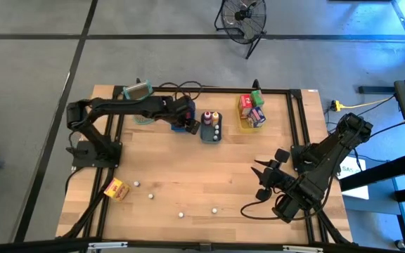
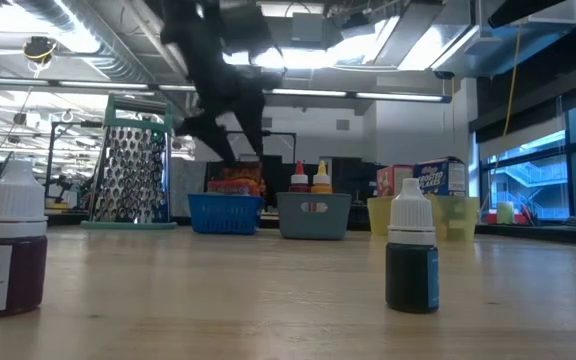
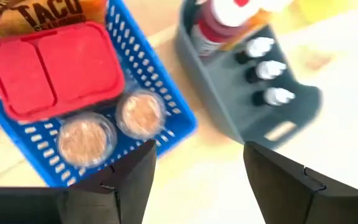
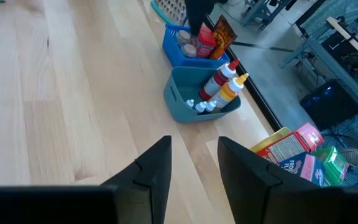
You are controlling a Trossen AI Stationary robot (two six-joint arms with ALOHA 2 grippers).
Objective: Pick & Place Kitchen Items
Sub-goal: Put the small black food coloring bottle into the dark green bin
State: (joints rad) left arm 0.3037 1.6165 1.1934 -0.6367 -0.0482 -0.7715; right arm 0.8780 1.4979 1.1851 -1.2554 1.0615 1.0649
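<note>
High view first, left to right: your left gripper [image 1: 190,125] hangs over the blue tray [image 1: 181,128], fingers spread with nothing between them. Two jars [image 3: 114,124] and a red carton [image 3: 55,67] already lie in that tray, so I judge a drop just finished there. Next comes the grey tray [image 1: 210,133] with its bottles [image 3: 263,68], then the yellow tray [image 1: 245,125] with cartons [image 1: 253,109]. A yellow-orange carton [image 1: 116,189] and small bottles [image 1: 181,213] wait loose on the table [image 1: 188,176]. Your right gripper [image 1: 268,180] hovers near the front right, fingers parted, empty.
</note>
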